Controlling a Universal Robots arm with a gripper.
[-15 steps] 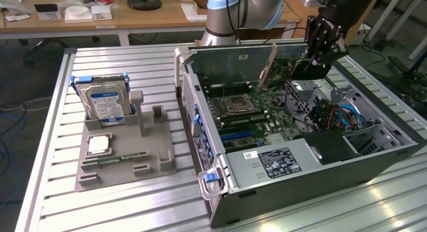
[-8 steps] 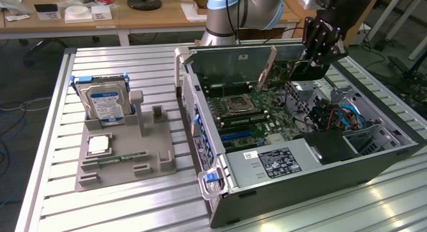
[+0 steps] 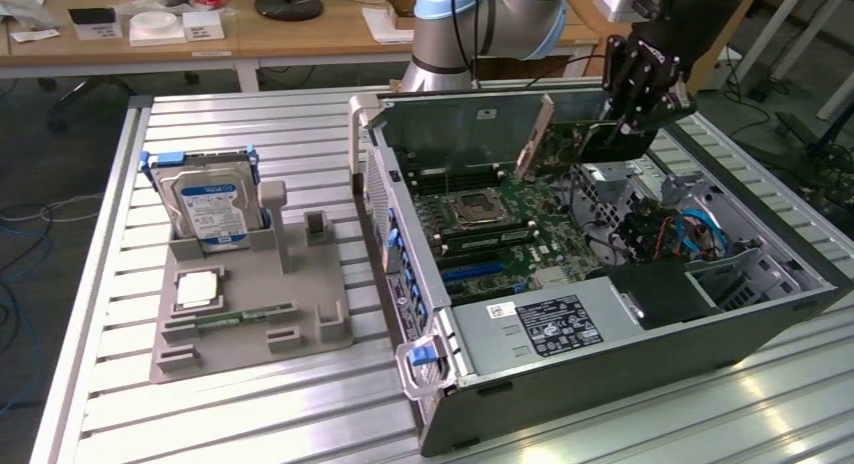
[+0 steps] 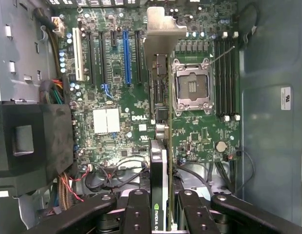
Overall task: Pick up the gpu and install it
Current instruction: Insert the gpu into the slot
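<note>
Found the gpu [image 4: 160, 161] clamped edge-on in the pincer [image 4: 160, 196], with both jaws pressed shut against its flat sides and a printed label just visible between the fingers [image 4: 136, 214]. Located it over the motherboard [image 4: 117, 122] inside the open computer case [image 3: 747, 324], thin edge running between the row of black expansion slots and the CPU socket [image 4: 192, 87], metal bracket at the end farthest from the pincer. Noted a blue slot [image 4: 126, 53] near it but apart. Could not judge from the wrist view any contact between the card's lower edge and the board, nor make out either flat face.

Picked out the same gpu [image 3: 537, 134] in the exterior view as a tilted tan strip beside the case's far wall, with the pincer [image 3: 625, 126] reaching down onto it from above. Lost the rest of the card against the dark circuitry behind it.

Farther out, toward the exterior view's left, saw a grey holder [image 3: 320, 329] on the slatted metal table [image 3: 267, 124], well apart from the case. Noted a silver hard drive [image 3: 214, 209] with a blue label standing upright in it, a square chip [image 3: 198, 289] lying flat, and a narrow green memory stick [image 3: 247, 314] in a groove.
</note>
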